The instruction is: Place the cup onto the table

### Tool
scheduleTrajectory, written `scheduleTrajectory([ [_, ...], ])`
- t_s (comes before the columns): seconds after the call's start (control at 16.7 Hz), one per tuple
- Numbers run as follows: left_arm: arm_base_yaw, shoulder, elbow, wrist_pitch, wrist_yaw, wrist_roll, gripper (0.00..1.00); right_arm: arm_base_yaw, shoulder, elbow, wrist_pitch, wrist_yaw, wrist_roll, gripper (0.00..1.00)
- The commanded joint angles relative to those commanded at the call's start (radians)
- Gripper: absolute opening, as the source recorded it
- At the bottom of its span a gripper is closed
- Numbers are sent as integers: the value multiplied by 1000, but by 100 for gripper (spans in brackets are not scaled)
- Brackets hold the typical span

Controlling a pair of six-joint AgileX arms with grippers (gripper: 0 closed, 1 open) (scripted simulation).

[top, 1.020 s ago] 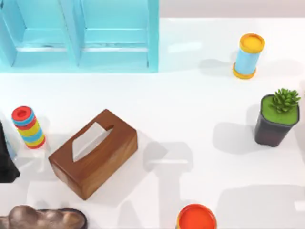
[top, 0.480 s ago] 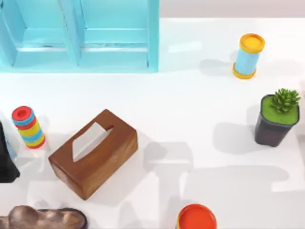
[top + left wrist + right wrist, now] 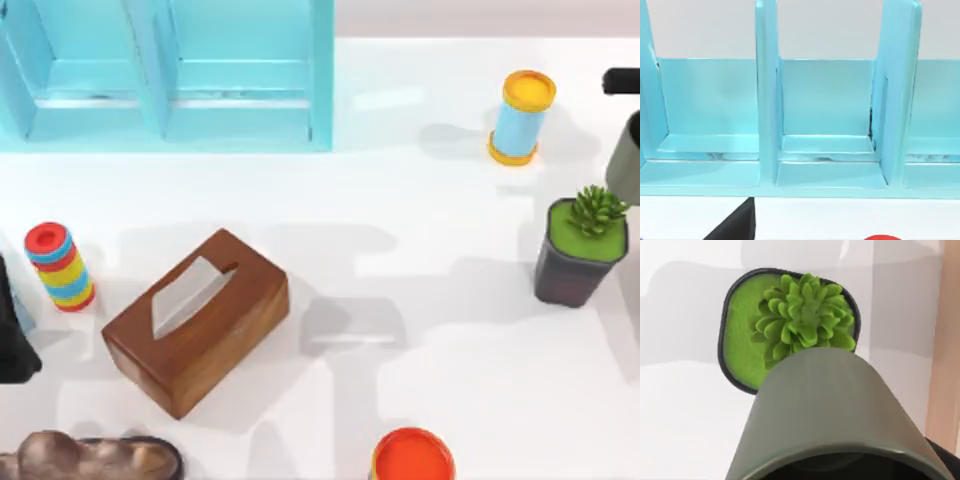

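The cup (image 3: 835, 415) hangs in the air at the tabletop's (image 3: 420, 250) right edge, above the potted plant (image 3: 580, 250), presumably because the right arm is carrying it in for placement. Seen from the right wrist, its long axis runs along the camera's line, dark mouth nearest, base toward the plant. Whether the right tool grips it I cannot tell. The left tool (image 3: 15, 340) sits parked at the left edge.

Entered at the top view's right edge since 0.5 s ago: grey-green cup (image 3: 626, 160), above the plant pot (image 3: 576, 252), plus a dark arm part (image 3: 621, 81) near the blue cylinder (image 3: 519, 117); broad shadows shifted across the desk (image 3: 420, 230).
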Motion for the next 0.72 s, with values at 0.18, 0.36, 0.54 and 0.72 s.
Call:
scheduleTrajectory([
  [0.18,0,0,0,0,0,0,100,146,186,236,-55,5,146,0],
  [0.36,0,0,0,0,0,0,100,270,358,434,-104,12,265,0],
  [0.54,0,0,0,0,0,0,100,357,485,572,-139,19,346,0],
  [0.72,0,0,0,0,0,0,100,392,537,628,-153,22,379,0],
])
